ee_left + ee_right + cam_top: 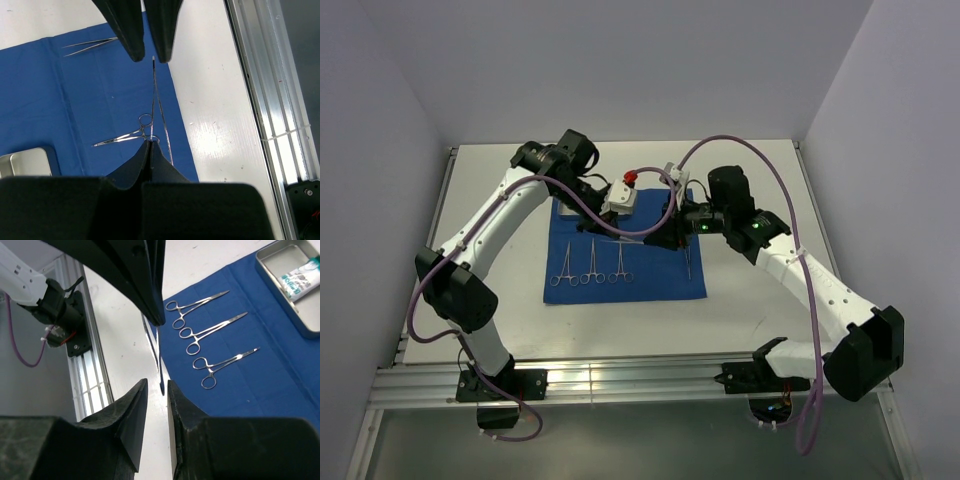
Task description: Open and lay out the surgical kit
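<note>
Mostly laid out, with one pair of tweezers between the two grippers

We see the white table (740, 310) carrying everything. Over it the left arm (495, 220) and right arm (800, 270) bend inward, so their wrists face each other above the far half of the kit. Under them the blue cloth wrap (650, 280) lies spread flat, roughly in the middle of the table. At the cloth's far edge sits the steel tray (277, 260), and in the top view the left wrist hangs over it. On the left near part of the cloth we count three ring-handled clamps (216, 328). They lie side by side and apart from one another, with rings toward the arm bases and tips toward the tray.

The left gripper (150, 142) is closed tight. One leg of the long tweezers (154, 75) runs right into its fingertips, and the other leg passes just beside them. These tweezers look raised off the cloth, stretching from the left fingertips across to the right gripper (157, 382). Its jaws stand narrowly apart with the tweezers' joined end at the gap, and we cannot tell whether either finger touches it. A second pair of tweezers (90, 45) lies flat on the cloth near its right edge. Smallest of all, the white-green packet (300, 282) lies inside the tray.
</note>
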